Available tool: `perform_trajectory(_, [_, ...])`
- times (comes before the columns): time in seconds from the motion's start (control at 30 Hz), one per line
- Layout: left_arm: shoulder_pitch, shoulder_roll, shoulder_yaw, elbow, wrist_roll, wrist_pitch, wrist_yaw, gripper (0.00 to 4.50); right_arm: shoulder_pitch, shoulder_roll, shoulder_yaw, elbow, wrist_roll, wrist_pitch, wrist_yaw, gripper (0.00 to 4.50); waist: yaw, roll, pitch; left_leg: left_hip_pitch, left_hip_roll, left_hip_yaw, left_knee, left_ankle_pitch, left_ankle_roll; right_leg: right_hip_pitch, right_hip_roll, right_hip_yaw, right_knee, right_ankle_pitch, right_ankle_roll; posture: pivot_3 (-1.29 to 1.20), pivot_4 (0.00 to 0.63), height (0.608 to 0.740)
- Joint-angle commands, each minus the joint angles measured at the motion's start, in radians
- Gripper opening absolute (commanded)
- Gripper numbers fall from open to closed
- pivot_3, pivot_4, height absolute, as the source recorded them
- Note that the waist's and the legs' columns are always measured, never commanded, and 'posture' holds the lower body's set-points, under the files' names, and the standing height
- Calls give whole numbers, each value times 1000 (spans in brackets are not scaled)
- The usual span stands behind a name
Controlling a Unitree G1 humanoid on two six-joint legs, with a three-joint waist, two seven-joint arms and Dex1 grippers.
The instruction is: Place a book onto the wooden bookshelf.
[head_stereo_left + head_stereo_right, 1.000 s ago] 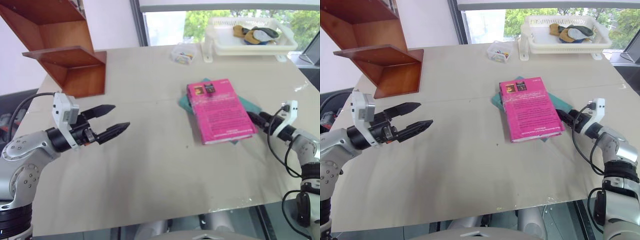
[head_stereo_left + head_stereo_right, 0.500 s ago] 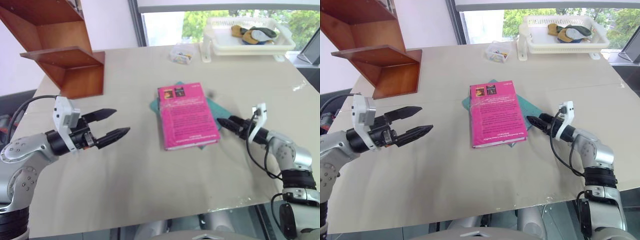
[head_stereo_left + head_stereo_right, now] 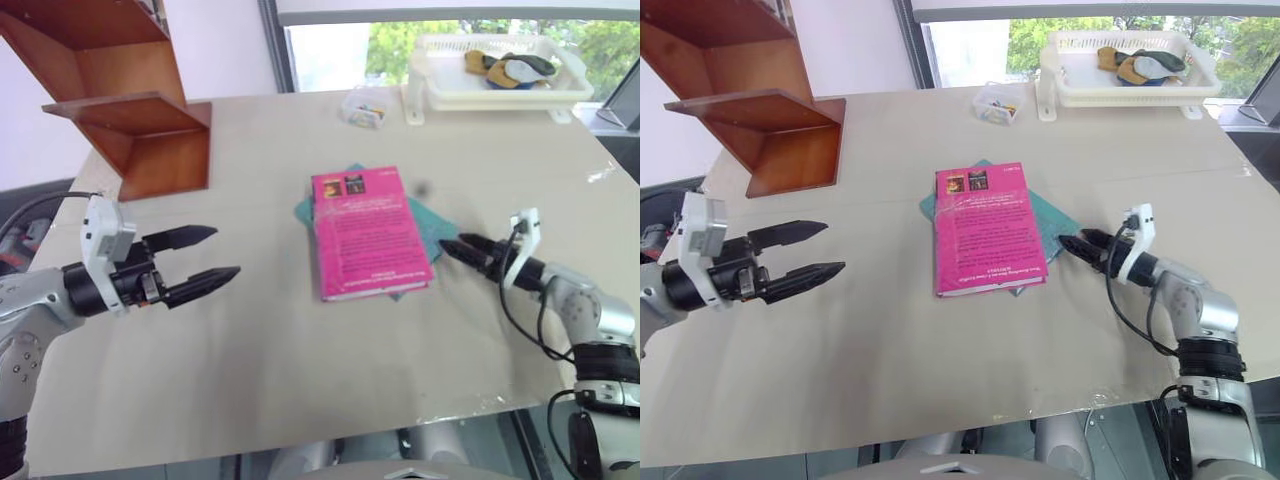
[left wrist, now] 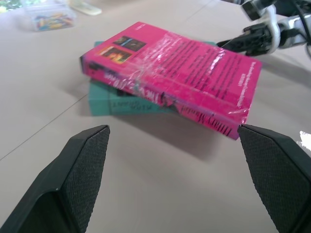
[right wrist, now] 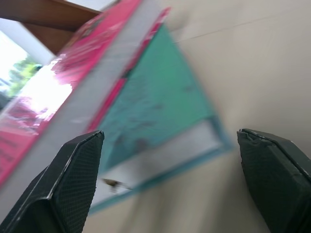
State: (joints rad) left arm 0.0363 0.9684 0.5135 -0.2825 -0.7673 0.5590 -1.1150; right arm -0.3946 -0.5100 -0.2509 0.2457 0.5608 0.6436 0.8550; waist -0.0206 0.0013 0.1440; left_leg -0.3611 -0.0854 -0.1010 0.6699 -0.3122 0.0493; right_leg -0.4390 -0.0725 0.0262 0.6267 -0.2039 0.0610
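The pink book [image 3: 368,232] lies flat at the table's middle on top of a teal book [image 3: 441,224]. The reddish wooden bookshelf [image 3: 140,120] stands at the far left corner of the table. My left gripper [image 3: 224,252] hovers open to the left of the books and points at them, a good gap away. In the left wrist view the book [image 4: 194,63] lies ahead between the wide fingers. My right gripper [image 3: 452,246] is open at the teal book's right edge. I cannot tell whether it touches. The right wrist view shows the teal book's corner [image 5: 160,107] between the fingers.
A white plastic tray [image 3: 480,98] with cloth items sits at the far right by the window. A small clear box [image 3: 365,108] of coloured bits stands next to it. Bare tabletop [image 3: 300,370] stretches in front of the books to the near edge.
Both books have slid left across the table with the right gripper behind them. In the last half second the right gripper eased back right. The left gripper drew back to the left.
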Motion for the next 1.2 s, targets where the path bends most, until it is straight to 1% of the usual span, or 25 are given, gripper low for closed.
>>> perform_trajectory(0.03, [6, 41, 54, 29, 14, -26, -56, 4435, -49, -32, -89, -20, 54, 1, -26, 4500, 4, 0, 0, 0, 0, 0, 0, 0, 0, 0, 0, 0, 0, 0, 0, 0, 150, 740])
perform_trajectory(0.17, [18, 54, 51, 55, 44, -50, -100, 4435, -98, -18, -97, -32, 74, 21, -43, 4500, -4, 0, 0, 0, 2, 1, -1, 0, 0, -1, -1, 1, 0, 0, 0, 0, 150, 740])
perform_trajectory(0.3, [0, 52, 35, 66, 51, -58, -109, 4435, -186, 42, -35, -36, 85, 39, -43, 4500, -9, 0, 0, 0, 2, 1, -1, 0, 0, -1, -1, 1, 0, 0, 0, 0, 150, 740])
perform_trajectory(0.5, [-38, 54, 19, 84, 56, -62, -121, 4435, -347, 142, 81, 119, 20, -25, 0, 4500, -18, 0, 0, -1, 2, 1, -1, 0, 0, -1, -1, 1, 0, 0, -1, 0, 150, 740])
perform_trajectory(0.6, [-37, 52, 24, 84, 64, -66, -124, 4435, -424, 178, 129, 232, -28, -73, 32, 4500, -20, 0, 0, -2, 1, 0, -1, 0, 0, -2, 0, 0, 0, 0, -1, 0, 150, 740])
perform_trajectory(0.7, [-17, 47, 48, 68, 61, -64, -120, 4435, -470, 203, 172, 315, -70, -106, 70, 4500, -22, 0, 0, -3, 1, 1, -1, 0, 0, -3, 0, 0, 0, 0, -1, 0, 150, 740])
perform_trajectory(0.8, [10, 42, 73, 50, 58, -62, -114, 4435, -504, 221, 203, 389, -113, -143, 96, 4500, -22, 0, 0, -3, 1, 0, -1, 0, -1, -4, -1, 0, 0, 0, -1, 0, 150, 740])
perform_trajectory(0.9, [45, 39, 107, 29, 49, -55, -113, 4435, -521, 239, 228, 422, -134, -158, 138, 4500, -23, 0, 0, -3, 1, 0, -1, 0, -1, -4, 0, 0, 0, 0, -1, 0, 150, 740])
perform_trajectory(1.03, [83, 38, 141, 9, 41, -44, -119, 4435, -517, 254, 266, 399, -152, -153, 199, 4500, -23, 1, 0, -3, 1, 0, -1, 0, -1, -5, 0, 0, 1, 0, -1, 0, 150, 740])
perform_trajectory(1.2, [102, 38, 145, 3, 50, -50, -121, 4435, -513, 270, 287, 379, -173, -157, 217, 4500, -23, 1, 0, -3, 1, 0, -1, 0, -1, -4, 0, 0, 1, 0, -1, 0, 150, 740])
